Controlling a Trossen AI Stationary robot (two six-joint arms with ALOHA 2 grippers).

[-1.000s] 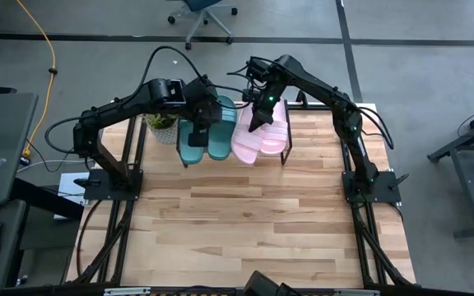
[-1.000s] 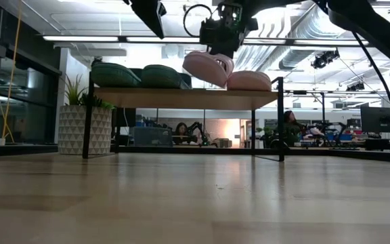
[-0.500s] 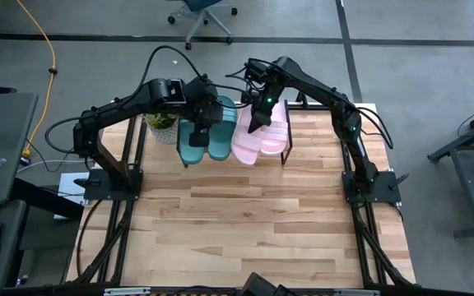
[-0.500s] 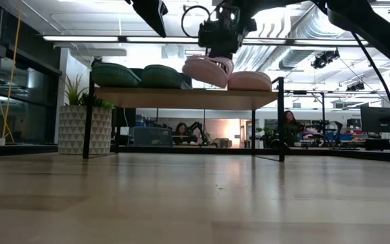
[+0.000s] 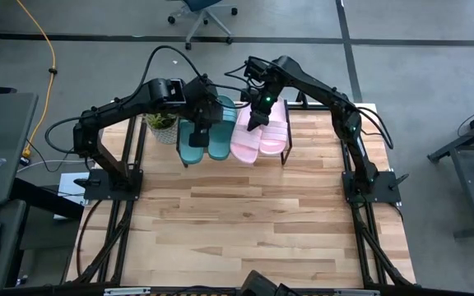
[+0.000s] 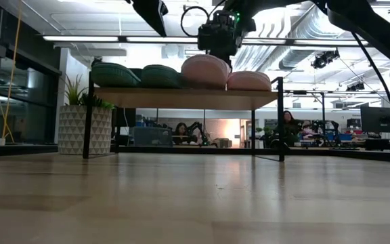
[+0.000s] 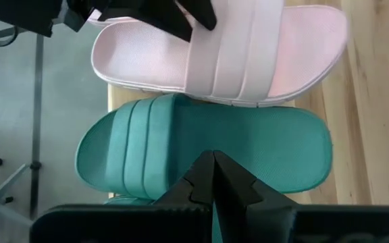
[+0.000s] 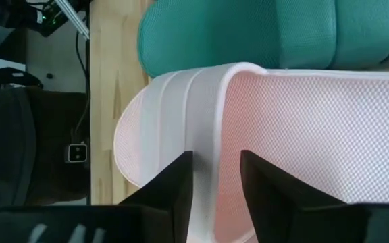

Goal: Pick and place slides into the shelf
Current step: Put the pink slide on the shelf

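The shelf [image 6: 181, 97] stands at the table's far edge. Two teal slides [image 5: 194, 141] [image 5: 219, 140] lie on its left half and two pink slides [image 5: 245, 144] [image 5: 271, 136] on its right half, soles on the plank. My right gripper [image 8: 216, 182] is open just above the left pink slide [image 6: 205, 70]. Its fingers stand either side of the strap's edge [image 8: 218, 121], with a gap on both sides. My left gripper [image 7: 213, 162] is shut and hangs above a teal slide [image 7: 201, 145], holding nothing.
A potted plant [image 6: 80, 122] stands just left of the shelf. The shelf's thin black legs [image 6: 280, 118] reach down to the wooden tabletop [image 5: 237, 222], whose near part lies bare in front of both arms.
My right gripper has opened and let go of the left pink slide, tipping slightly. The slide hung tilted over the shelf before. It has dropped and now lies level on the plank between the teal slide and the other pink one.
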